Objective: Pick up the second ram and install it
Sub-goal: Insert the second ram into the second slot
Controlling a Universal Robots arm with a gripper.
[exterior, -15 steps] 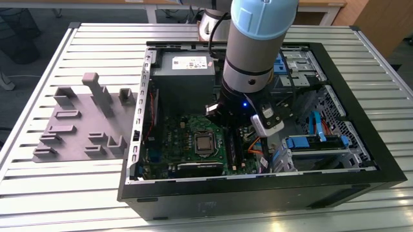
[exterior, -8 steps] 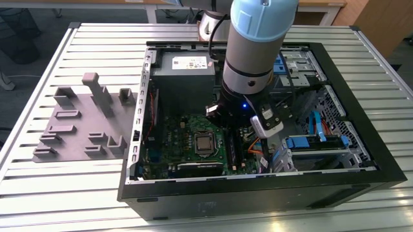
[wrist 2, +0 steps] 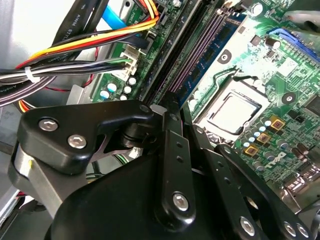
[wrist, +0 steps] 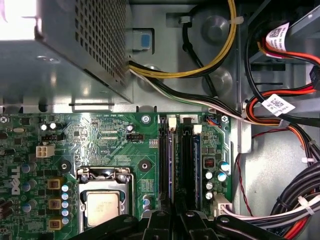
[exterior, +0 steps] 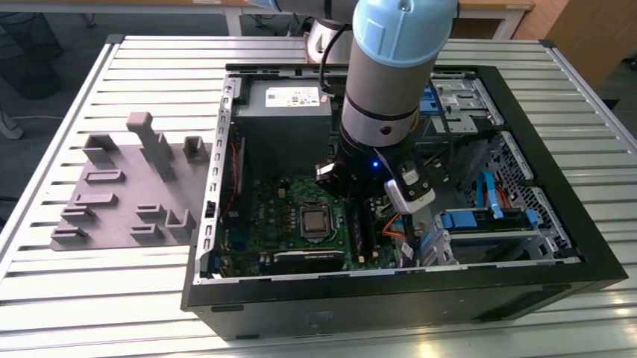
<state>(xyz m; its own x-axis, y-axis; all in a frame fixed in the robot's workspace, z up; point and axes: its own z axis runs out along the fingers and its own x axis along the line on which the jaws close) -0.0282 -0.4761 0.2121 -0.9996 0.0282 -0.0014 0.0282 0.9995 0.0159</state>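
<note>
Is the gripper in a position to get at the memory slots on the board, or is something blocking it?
Probably yes. In the first wrist view the gripper sits right over the memory slots, and the cables run off to one side, so nothing seems to block the way.

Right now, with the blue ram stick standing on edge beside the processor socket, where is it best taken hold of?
Probably by its long upper edge, coming straight down from above and pinching across the thin faces. The ram stick stands upright with black slots close alongside, so only the top looks free.
</note>
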